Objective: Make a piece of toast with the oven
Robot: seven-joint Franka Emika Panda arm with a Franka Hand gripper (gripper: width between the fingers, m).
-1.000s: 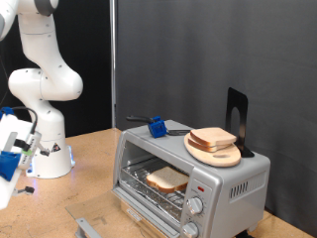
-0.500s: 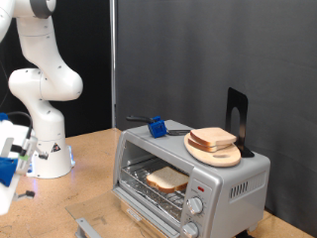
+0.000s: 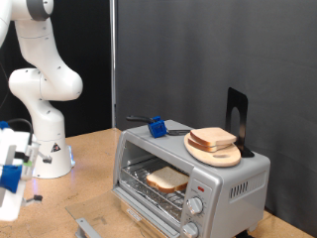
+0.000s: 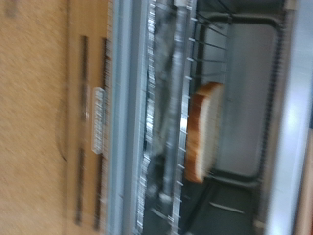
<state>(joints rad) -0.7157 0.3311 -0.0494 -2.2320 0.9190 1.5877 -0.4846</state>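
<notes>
The silver-grey oven [image 3: 234, 182] stands at the exterior view's lower right with its glass door [image 3: 99, 227] folded down. The piece of toast [image 3: 166, 178] lies flat on the wire rack inside. In the blurred wrist view the toast [image 4: 203, 131] shows on the rack [image 4: 166, 117] behind the open door. My gripper [image 3: 11, 175] is at the exterior view's far left edge, well away from the oven and partly cut off. Nothing shows between its fingers. No fingers show in the wrist view.
Two more bread slices lie stacked on a round wooden plate [image 3: 220, 155] on top of the oven. A blue-handled tool [image 3: 157, 126] and a black stand [image 3: 236, 117] are also on the oven's top. The robot's white base [image 3: 48, 149] stands at the back left.
My gripper has moved a little down. The toast and the oven have not moved.
</notes>
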